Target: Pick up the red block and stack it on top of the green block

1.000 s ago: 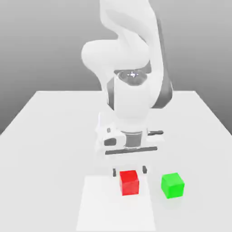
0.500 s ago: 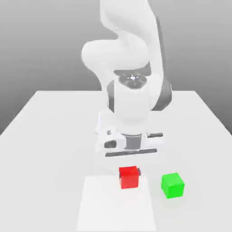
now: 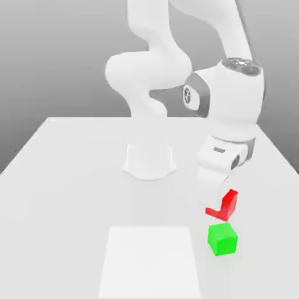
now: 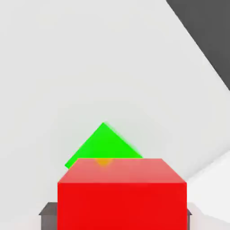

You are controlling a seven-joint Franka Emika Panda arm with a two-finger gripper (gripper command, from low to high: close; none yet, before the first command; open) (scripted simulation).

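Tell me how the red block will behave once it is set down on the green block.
The red block has flat faces, so it probably won't roll. The green block looks the same size, so a crooked drop may tip it. It keeps its shape in the pincer, so likely stiff.

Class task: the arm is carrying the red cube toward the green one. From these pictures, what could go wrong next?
1. The red block, held in the shut gripper, hangs not yet squarely over the green block; released so, it may slide off.
2. In the hand view the green block looks turned relative to the red, so faces may land misaligned.
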